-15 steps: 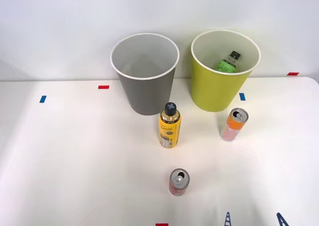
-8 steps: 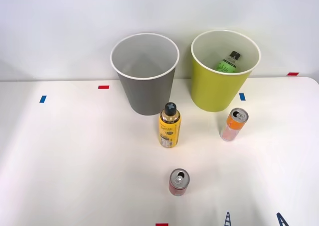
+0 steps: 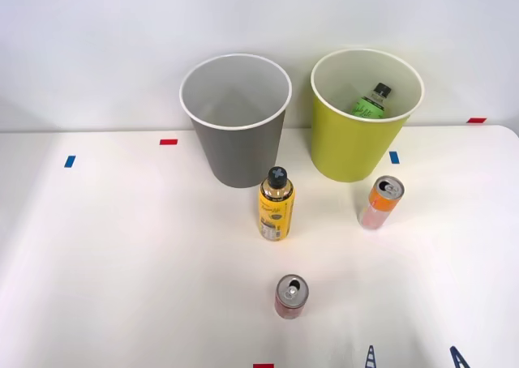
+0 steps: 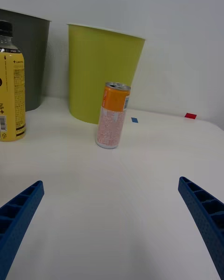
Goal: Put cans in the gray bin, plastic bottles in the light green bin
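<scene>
The gray bin (image 3: pixel 236 125) and the light green bin (image 3: pixel 365 117) stand side by side at the back of the white table. A green bottle (image 3: pixel 372 100) lies inside the light green bin. The yellow black-capped bottle (image 3: pixel 276 205) stands upright in front of the gray bin. A slim orange-and-pink can (image 3: pixel 381 203) stands in front of the light green bin, and a shorter red can (image 3: pixel 290 296) stands nearer the front edge. My right gripper (image 3: pixel 412 358) sits open at the front edge, fingers wide apart, with nothing between them. From the wrist, the orange can (image 4: pixel 112 115) stands ahead of the gripper (image 4: pixel 112 224).
Small red and blue tape marks dot the table (image 3: pixel 122 246), such as a red one (image 3: pixel 169 142) at the back left and a blue one (image 3: pixel 394 157) by the light green bin. A plain wall rises behind the bins.
</scene>
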